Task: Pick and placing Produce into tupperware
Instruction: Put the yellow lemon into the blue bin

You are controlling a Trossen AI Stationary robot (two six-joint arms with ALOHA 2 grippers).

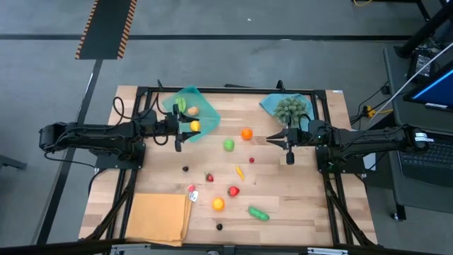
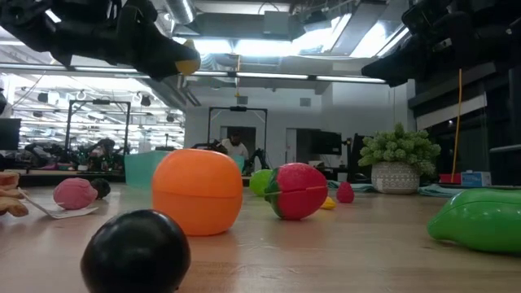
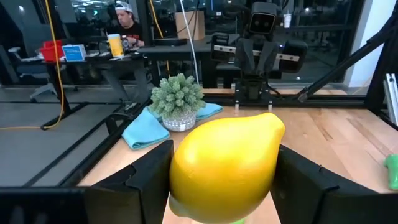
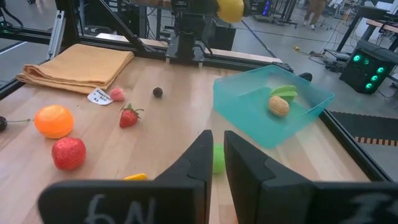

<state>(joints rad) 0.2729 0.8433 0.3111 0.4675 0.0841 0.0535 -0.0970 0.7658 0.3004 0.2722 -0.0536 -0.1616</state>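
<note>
At the near edge of the table lie a dark berry, a green pickle-shaped piece and an orange fruit, with the folded orange-tan cloth off to the left corner. Farther in sit a red fruit, a strawberry, a small yellow pepper and another dark berry, scattered between the two arms. Beyond them a green fruit and an orange lie near the middle. The left gripper is clamped on a yellow lemon, raised above the near edge of the teal tupperware, which already holds two pieces. The right gripper hangs with its fingers together, holding nothing. Behind it a bushy grey-green plant stands on a blue cloth.
</note>
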